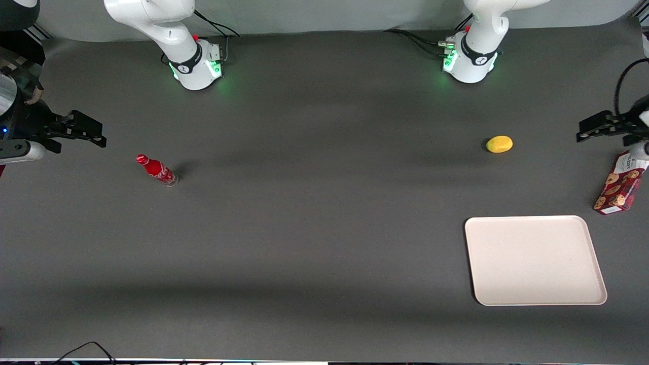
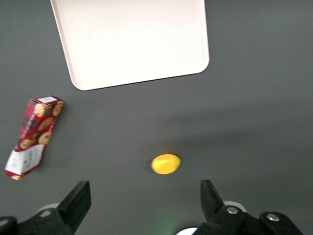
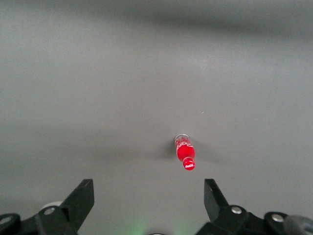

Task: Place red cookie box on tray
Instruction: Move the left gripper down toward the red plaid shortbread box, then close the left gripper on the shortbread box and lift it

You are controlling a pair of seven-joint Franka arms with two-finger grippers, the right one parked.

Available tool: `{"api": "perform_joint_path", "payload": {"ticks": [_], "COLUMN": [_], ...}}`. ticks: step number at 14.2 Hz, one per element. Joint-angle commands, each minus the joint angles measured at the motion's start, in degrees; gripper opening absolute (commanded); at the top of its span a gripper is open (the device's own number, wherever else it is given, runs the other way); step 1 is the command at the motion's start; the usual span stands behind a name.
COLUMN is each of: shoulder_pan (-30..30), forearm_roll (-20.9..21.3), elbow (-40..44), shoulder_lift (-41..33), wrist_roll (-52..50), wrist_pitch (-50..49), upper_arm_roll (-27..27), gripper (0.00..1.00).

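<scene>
- While the red bottle (image 1: 156, 170) stands alone toward the parked arm's end of the table, it plays no part here; its colour is the only thing that could invite a mix-up with the target.
- Next along, a yellow lemon-like fruit (image 1: 499, 144) rests on the mat, farther from the front camera than the tray (image 1: 532, 299); a low sideways sweep could roll it.
- The tray lies flat with nothing on it, near the front edge toward the working arm's end.
- The red cookie box (image 1: 619, 186) sits on the mat just beside the tray, slightly farther from the front camera, and not touching it.
- The left gripper (image 2: 145, 197) hangs above the mat near the box, its fingers (image 2: 78, 200) spread wide and holding nothing.
- Risks, as I judge them: the box is narrow and lies at an angle, so a misaligned descent could nudge or spin it instead of closing on it; it also lies close to the table's edge, where a push might send it off.
- The surface is a plain dark grey mat (image 1: 314, 243), with a pale backdrop above the arm bases.
</scene>
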Motion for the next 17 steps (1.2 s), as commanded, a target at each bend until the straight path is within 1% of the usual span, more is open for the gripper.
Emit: {"api": "perform_joint_path", "payload": {"ticks": [1,2,4,5,6,10,11,13,17], "shoulder_pan": [13.0,16.9,22.5,24.9,26.0,32.6,33.6,35.1,36.0], "forearm_roll": [0.4,1.0,1.9,3.2,4.9,8.0,8.2,8.2,8.1], "elbow": [2.0,2.0,1.8,1.7,1.5,-0.5,-0.8,-2.1,-10.1], "shoulder_lift": [2.6,3.7,6.5,7.9,9.8,17.0,19.2,22.5,25.8], "wrist_roll": [13.5,20.0,32.1,37.2,41.0,55.3,58.3,61.3,61.3], "wrist_pitch": [2.1,3.8,7.8,10.4,12.6,22.5,25.1,30.2,42.4], "upper_arm_roll": [-6.7,-7.7,-7.8,-7.9,-7.9,-9.2,-9.2,-9.2,-8.9], "gripper": [1.00,1.00,1.00,1.00,1.00,1.00,1.00,1.00,1.00]}}
